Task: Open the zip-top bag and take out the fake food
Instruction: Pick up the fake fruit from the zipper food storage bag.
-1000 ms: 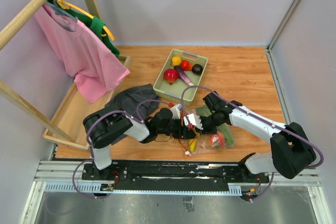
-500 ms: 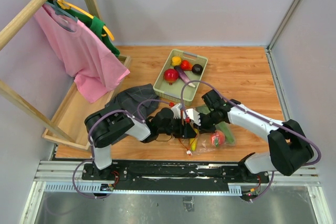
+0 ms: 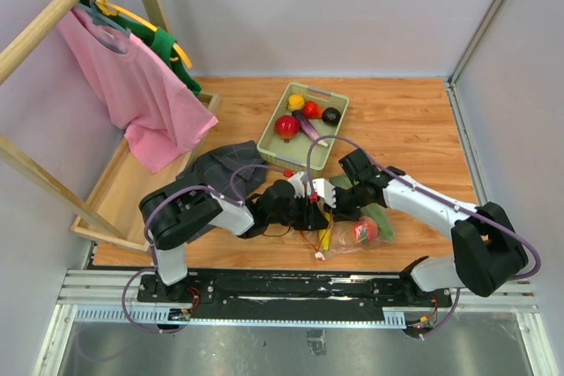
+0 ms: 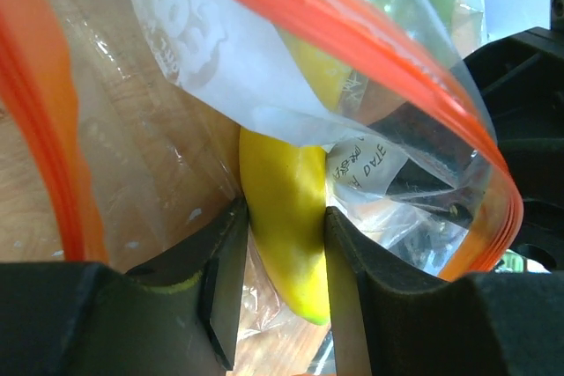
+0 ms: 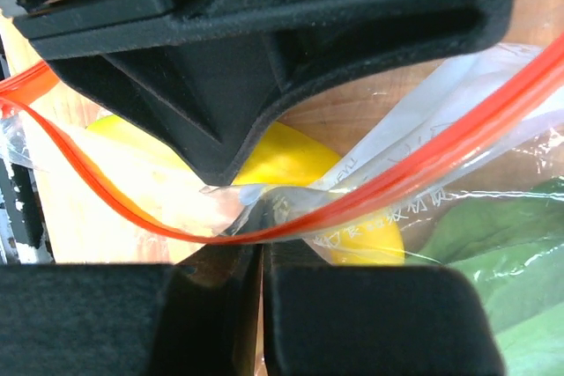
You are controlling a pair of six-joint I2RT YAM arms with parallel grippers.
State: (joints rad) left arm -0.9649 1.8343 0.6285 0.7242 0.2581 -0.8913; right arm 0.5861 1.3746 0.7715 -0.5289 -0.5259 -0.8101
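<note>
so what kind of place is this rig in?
Probably a lab robot test cell: bare grey panel walls, a metal mounting rail, and staged props like the clothes rack and a tray of toy food.

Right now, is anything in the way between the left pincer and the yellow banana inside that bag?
Nothing visible does. The left pincer is inside the open mouth of the zip-top bag, its fingers against both sides of the yellow banana. The right pincer pinches the bag's rim.
</note>
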